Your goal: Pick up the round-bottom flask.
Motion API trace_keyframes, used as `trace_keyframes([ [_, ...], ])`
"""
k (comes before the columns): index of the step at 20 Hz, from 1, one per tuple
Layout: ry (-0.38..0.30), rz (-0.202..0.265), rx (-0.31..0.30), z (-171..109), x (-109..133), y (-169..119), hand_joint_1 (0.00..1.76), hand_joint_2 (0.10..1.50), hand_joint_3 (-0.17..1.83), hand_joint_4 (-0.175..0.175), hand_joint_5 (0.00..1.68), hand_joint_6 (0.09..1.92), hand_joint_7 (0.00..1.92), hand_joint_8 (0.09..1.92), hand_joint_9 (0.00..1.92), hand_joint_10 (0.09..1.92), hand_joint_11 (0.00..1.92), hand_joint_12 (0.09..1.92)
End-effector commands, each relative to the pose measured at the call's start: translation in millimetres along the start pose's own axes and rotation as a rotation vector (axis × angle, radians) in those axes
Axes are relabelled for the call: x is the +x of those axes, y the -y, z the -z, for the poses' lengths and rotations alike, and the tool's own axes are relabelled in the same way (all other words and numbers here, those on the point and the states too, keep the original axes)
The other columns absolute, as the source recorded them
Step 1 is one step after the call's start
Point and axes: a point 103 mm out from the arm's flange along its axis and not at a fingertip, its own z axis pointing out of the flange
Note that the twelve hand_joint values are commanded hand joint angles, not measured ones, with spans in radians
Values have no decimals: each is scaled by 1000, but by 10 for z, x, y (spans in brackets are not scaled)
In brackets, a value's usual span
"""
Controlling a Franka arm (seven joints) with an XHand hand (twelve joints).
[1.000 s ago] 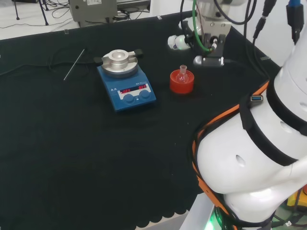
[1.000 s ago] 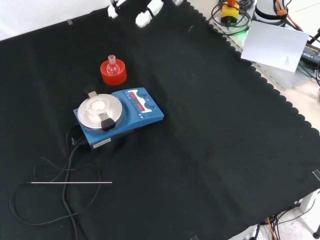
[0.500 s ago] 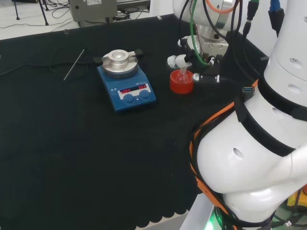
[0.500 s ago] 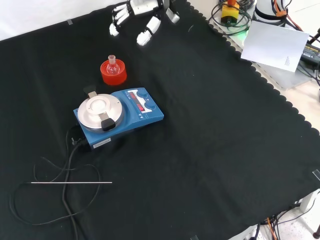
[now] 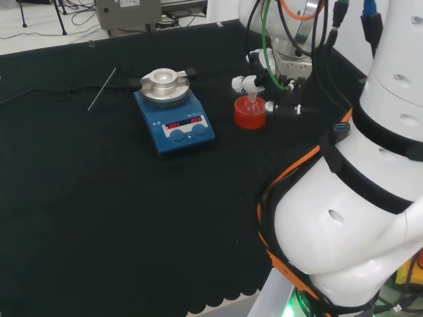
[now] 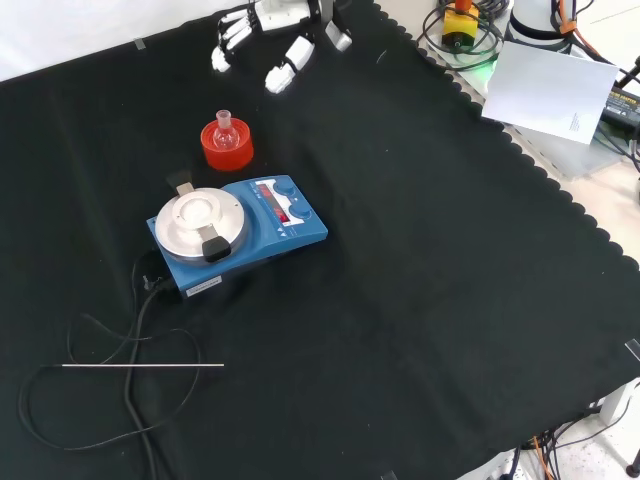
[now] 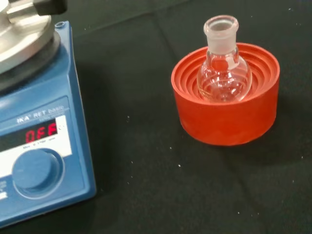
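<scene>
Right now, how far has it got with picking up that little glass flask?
Done: the hand has come near, fingers open. In hand: the approach; in the front view it is apart from the round-bottom flask. Left: grasping and lifting, since the flask sits upright in its red ribbed stand beside the blue hotplate.

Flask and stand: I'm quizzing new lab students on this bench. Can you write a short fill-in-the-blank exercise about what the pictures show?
1. The flask sits upright in a ribbed stand coloured ____.
2. The stirrer plate beside the stand has a casing coloured ____.
3. The hand has its fingers spread and holds ____.
4. The bench is covered with a cloth coloured ____.

Missing words: red; blue; nothing; black
</scene>
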Motion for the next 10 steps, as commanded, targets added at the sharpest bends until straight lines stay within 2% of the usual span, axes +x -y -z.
trace_keyframes([
  [1,-1,-9,26,-477,-260,-248,684,917,95,-62,464,87,208,599,372,680,0,1275],
  [10,-16,-23,32,-616,-412,-337,686,909,98,-62,456,87,194,596,363,676,0,1274],
])
